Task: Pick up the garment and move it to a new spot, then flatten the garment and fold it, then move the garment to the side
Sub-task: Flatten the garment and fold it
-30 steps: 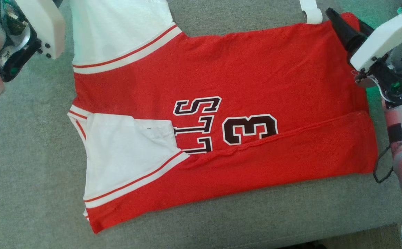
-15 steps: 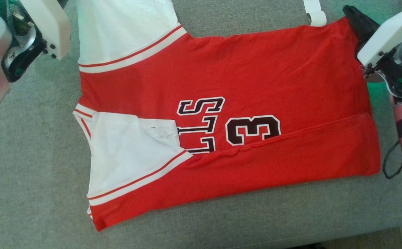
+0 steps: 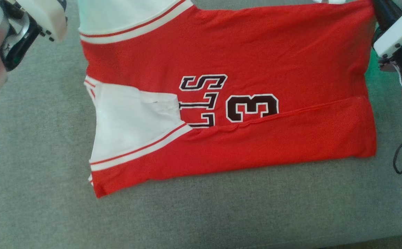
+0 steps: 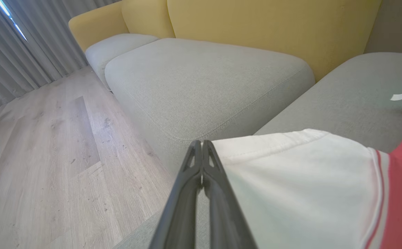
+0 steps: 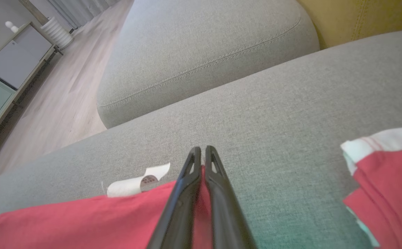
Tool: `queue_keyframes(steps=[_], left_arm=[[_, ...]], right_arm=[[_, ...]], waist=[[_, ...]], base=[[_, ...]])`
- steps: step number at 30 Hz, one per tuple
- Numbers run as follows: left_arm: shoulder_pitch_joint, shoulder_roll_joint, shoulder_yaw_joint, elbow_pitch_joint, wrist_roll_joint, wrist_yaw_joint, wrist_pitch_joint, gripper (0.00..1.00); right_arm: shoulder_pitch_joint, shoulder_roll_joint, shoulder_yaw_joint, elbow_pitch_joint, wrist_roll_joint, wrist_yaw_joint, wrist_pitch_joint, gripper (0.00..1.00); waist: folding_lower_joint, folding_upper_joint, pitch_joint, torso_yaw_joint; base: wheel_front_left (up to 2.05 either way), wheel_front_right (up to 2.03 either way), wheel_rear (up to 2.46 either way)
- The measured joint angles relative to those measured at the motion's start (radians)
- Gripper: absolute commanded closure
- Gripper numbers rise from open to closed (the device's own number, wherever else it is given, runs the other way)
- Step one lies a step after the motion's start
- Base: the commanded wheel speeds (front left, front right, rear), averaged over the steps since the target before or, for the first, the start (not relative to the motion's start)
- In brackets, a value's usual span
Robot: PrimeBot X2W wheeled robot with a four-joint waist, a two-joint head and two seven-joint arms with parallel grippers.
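left hand (image 4: 202, 142), right hand (image 5: 203, 148), pinching garment (image 3: 256, 52) edges

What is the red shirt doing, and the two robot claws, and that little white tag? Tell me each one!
jersey: spread on the grey cushion, near edge folded over, hiding part of the letters.
left gripper: shut on the jersey's white sleeve edge.
right gripper: shut on the jersey's red edge.
white tag: curled, sticking out past the red edge.

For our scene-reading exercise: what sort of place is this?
Probably a home living room: a grey sofa with a yellow backrest, a wooden floor and curtains.
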Motion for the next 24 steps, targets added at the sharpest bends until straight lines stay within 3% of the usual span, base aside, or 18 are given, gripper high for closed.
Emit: queue_keyframes(steps=[5,19,24], left_arm=[[0.028,-0.002,0.0,-0.053,-0.064,0.0,-0.034,1.0],[0.307,0.138,-0.002,-0.263,-0.139,0.001,-0.106,1.0],[0.455,0.168,-0.002,-0.351,-0.139,0.042,-0.122,1.0]], right_arm=[[0.02,-0.008,-0.02,-0.006,0.005,0.0,-0.041,1.0],[0.269,-0.026,-0.04,-0.135,0.001,0.0,-0.08,1.0],[0.403,-0.027,-0.078,-0.18,0.001,0.0,-0.083,1.0]], waist=[[-0.0002,0.0,-0.046,0.02],[-0.0002,0.0,-0.148,0.063],[-0.0002,0.0,-0.203,0.069]], base=[[0.0,0.0,0.0],[0.0,0.0,0.0],[0.0,0.0,0.0]])
